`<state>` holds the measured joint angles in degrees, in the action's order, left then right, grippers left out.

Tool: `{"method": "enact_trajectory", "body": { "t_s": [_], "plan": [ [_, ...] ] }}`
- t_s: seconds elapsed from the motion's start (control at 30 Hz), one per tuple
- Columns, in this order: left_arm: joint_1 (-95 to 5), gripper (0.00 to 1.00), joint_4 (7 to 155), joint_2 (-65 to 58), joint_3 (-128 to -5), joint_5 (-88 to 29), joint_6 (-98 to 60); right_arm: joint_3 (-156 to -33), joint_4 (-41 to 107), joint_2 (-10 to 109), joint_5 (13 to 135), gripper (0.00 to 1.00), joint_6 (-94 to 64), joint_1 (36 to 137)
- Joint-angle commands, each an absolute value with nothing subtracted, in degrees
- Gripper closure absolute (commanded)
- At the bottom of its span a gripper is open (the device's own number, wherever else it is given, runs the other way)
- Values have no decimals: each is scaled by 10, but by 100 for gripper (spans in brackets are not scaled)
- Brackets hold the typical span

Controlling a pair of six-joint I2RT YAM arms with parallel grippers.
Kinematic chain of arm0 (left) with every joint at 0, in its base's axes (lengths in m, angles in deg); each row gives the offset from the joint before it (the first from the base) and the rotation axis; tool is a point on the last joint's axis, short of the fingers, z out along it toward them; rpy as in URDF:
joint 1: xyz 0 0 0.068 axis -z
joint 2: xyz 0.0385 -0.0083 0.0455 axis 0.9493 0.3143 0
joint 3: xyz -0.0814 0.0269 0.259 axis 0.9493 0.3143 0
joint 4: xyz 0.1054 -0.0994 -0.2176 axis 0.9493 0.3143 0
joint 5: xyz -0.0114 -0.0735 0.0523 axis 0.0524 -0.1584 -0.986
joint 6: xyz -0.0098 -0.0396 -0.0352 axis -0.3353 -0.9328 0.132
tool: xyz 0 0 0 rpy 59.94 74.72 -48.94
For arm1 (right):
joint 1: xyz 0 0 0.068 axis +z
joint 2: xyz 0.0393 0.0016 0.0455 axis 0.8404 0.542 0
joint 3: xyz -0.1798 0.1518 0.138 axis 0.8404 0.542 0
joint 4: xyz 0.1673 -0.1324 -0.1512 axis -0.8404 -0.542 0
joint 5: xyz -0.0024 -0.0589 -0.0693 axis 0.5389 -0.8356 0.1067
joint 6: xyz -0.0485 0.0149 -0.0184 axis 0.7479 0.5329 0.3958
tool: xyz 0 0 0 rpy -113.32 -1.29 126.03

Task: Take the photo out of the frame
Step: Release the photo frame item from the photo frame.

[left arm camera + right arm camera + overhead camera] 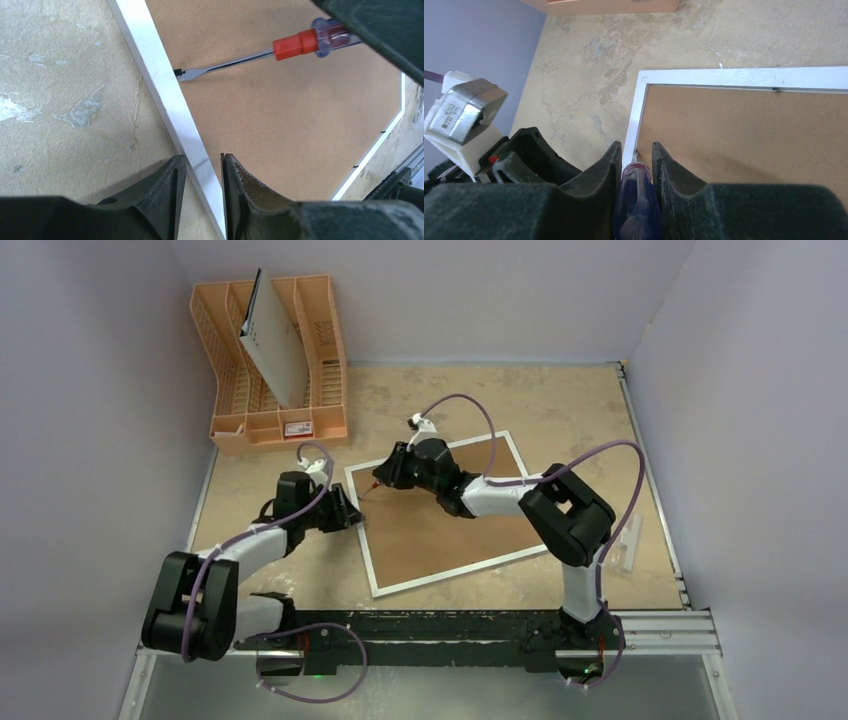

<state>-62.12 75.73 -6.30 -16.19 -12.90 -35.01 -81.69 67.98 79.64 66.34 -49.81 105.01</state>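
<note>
Frame point(440, 535) laid face down on the table point(570, 405), photo presumably hidden under its brown back point(280, 130), is straddled at the border point(165, 90) by the left gripper point(203, 157) for steadying (pinch cannot be told), while a screwdriver point(295, 45) clamped in the right gripper point(636, 147) is aimed at a clip point(177, 72).

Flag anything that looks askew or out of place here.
The frame lies face down, brown back up, turned askew to the edges of the table. In the orange rack a perforated board leans tilted rather than standing upright. Nothing looks spilled or broken.
</note>
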Motion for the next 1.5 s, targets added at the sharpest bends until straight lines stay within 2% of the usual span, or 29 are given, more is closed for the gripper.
{"method": "enact_trajectory", "body": {
  "t_s": [0.0, 0.27, 0.47, 0.9, 1.3, 1.47],
  "plan": [
    [-620, 64, 765, -107, -164, -141, -373, -791, 719, 811, 735, 100, -539, 1035],
    [-643, 56, 788, -116, -214, -172, -390, -765, 790, 840, 791, 100, -583, 997],
    [-679, 55, 736, -41, -243, -138, -410, -758, 818, 849, 812, 100, -602, 971],
    [-686, 54, 687, 98, -296, -128, -425, -775, 857, 886, 834, 100, -619, 951],
    [-687, 59, 698, 144, -316, -140, -419, -796, 866, 913, 839, 100, -633, 963],
    [-687, 67, 722, 147, -317, -148, -398, -797, 874, 914, 837, 100, -640, 966]
  ]
}}
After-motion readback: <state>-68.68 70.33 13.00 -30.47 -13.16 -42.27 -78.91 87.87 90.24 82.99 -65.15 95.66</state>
